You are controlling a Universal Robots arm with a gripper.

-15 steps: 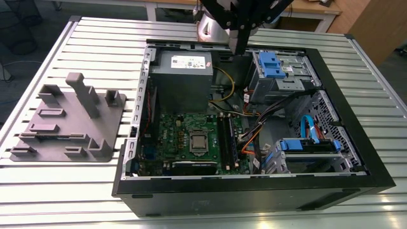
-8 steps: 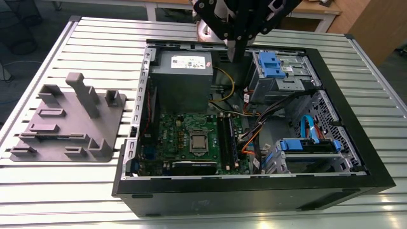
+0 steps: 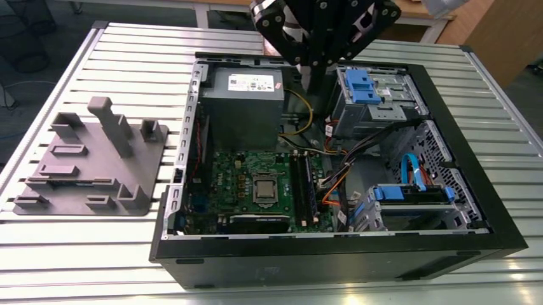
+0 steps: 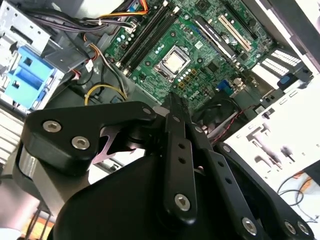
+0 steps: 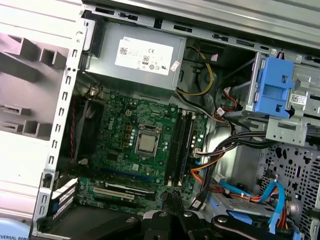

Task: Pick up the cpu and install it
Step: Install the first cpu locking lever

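An open black computer case (image 3: 339,251) lies on a slatted metal bench (image 3: 127,235), with the arm's black end effector (image 3: 316,60) hanging above the rear of the case at the top centre of the exterior view. The cpu (image 3: 264,188) sits in its socket on the green motherboard (image 3: 229,175), its silvery top facing up, in the lower middle of that frame; it appears near the centre of the first wrist view (image 5: 146,143) and in the upper middle of the second wrist view (image 4: 174,61). In the second wrist view the end effector's fingers (image 4: 176,107) meet at their tips, clenched on nothing, well apart from the chip. Long black memory sticks (image 3: 302,184) stand just beside the socket toward the exterior view's right. A grey power supply (image 3: 244,95) fills the case's upper left corner, and blue drive brackets (image 3: 360,79) sit at upper right. A grey plastic fixture (image 3: 89,165) rests on the bench at the left of the frame
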